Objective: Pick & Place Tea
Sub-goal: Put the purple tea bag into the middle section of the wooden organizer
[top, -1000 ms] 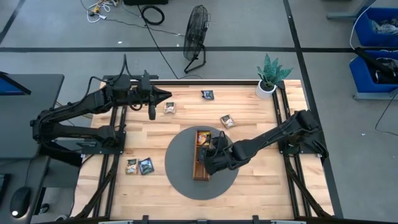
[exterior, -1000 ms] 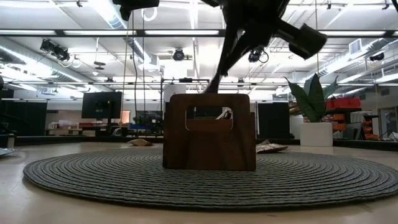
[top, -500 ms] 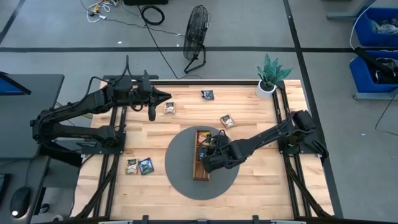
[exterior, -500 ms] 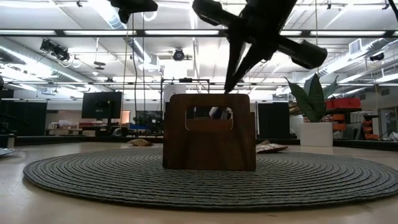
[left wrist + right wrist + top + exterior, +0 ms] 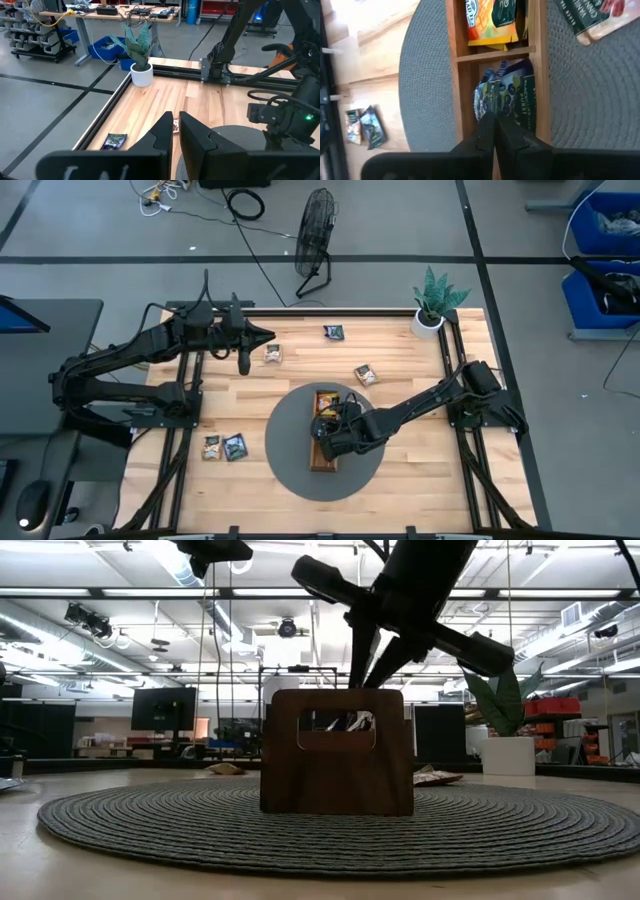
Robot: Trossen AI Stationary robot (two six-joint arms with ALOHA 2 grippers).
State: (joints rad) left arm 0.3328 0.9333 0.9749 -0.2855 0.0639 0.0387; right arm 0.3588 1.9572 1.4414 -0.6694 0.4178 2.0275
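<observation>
Since the earlier frame, right gripper [image 5: 325, 430] has lowered slightly over the wooden tray [image 5: 325, 455], fingers together, holding nothing. Table [image 5: 400, 475] carries a round grey mat [image 5: 290, 465] with the tray on it. Left gripper [image 5: 268, 332] waits above the table's far-left edge, fingers together. Blue sachets [image 5: 507, 95] sit in the tray compartment directly below the right gripper; an orange sachet [image 5: 487, 22] fills the adjacent compartment. Loose sachets [image 5: 224, 447] lie on the table left of the mat.

Two dark jointed arms, black tapered fingers [image 5: 192, 135].
</observation>
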